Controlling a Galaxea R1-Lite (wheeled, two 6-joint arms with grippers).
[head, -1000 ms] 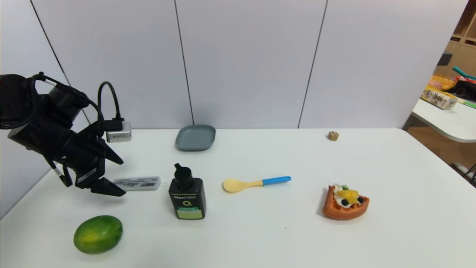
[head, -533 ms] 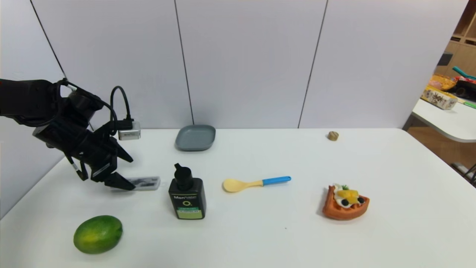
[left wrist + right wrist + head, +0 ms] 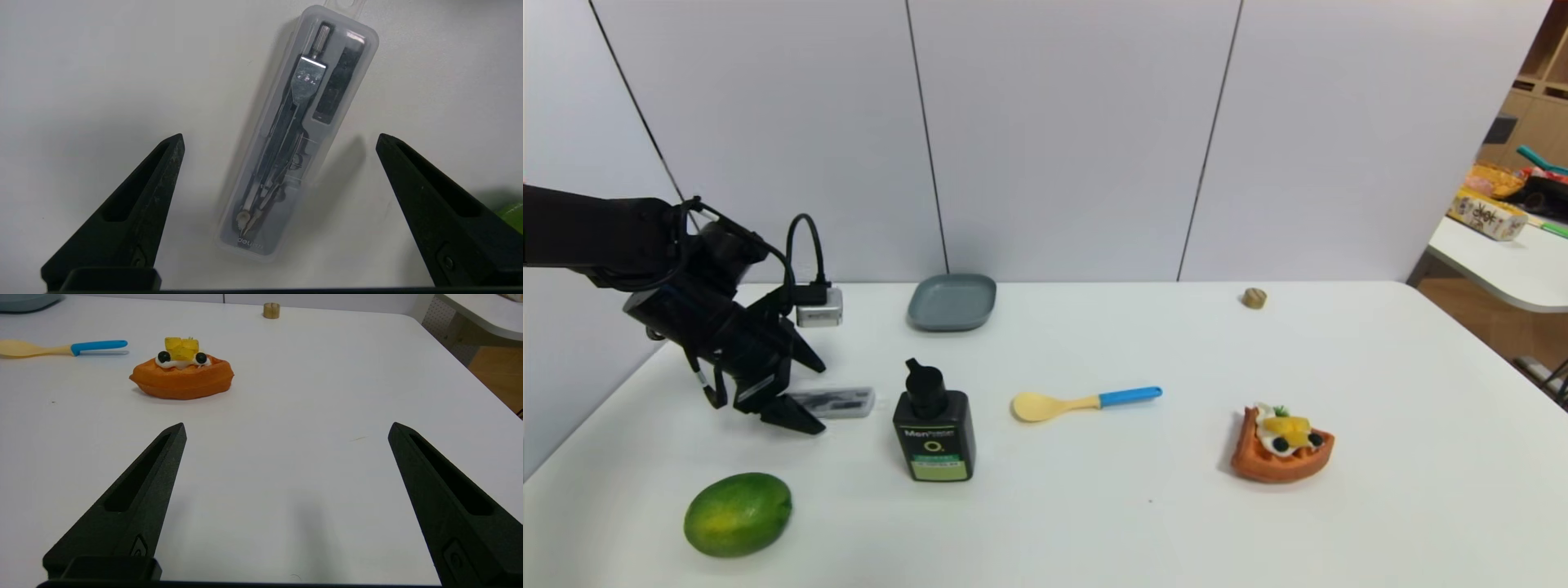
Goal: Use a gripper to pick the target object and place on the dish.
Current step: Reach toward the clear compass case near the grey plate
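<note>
My left gripper (image 3: 810,398) hides left end of clear case (image 3: 841,403) in head view. My left arm (image 3: 580,233) cut off by left edge. Green fruit (image 3: 514,215) mostly outside my left wrist view. Dish (image 3: 28,302) and spoon (image 3: 32,349) cropped in my right wrist view. Bottle's (image 3: 934,433) smallest label print too small to read.

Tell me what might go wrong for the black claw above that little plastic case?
The open black left gripper might close askew, since the clear flat plastic case lies slanted between its fingers. The case's smooth shell could slip when lifted. The black pump bottle stands close by and might get knocked on the way to the grey-blue square dish.
</note>
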